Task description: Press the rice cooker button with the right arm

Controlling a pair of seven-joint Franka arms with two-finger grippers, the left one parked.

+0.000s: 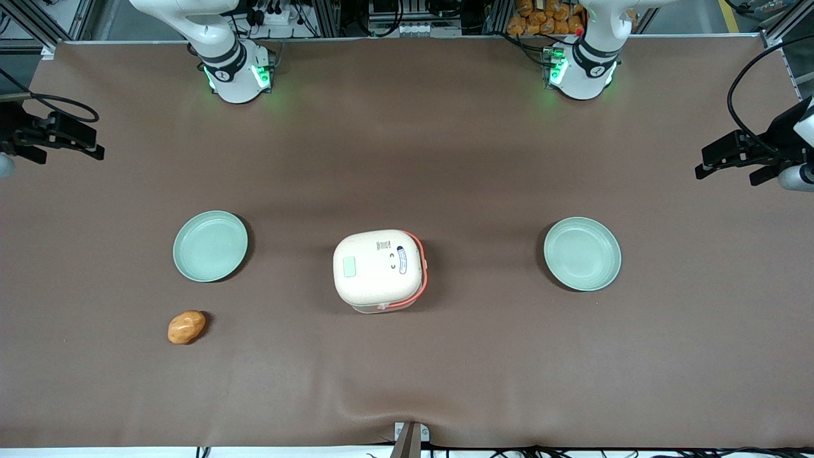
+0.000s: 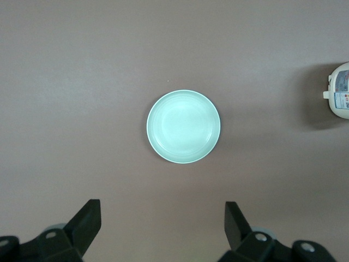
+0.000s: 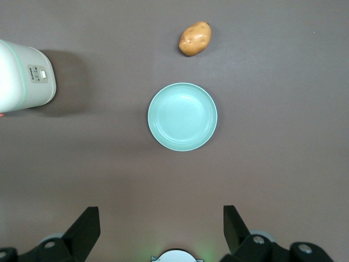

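Nearest the front camera, a potato lies alone on the brown tabletop, toward the working arm's end. Slightly farther from the camera, three things sit in a row. A mint-green plate rests toward the working arm's end, just above the potato in the front view and apart from it. The rice cooker, cream-white with an orange-red handle band, stands at the middle of the tabletop with its lid shut. The button, a pale green rectangular pad, sits on the lid on the side that faces the working arm's end. A second plate rests toward the parked arm's end, well apart from the cooker. Farther still, the right arm rises from its base at the tabletop's edge. Its pincer hangs open high above the first plate, fingers spread wide with nothing between them, well clear of the cooker and its button. The wrist camera shows the plate, the potato and the cooker's side below it.
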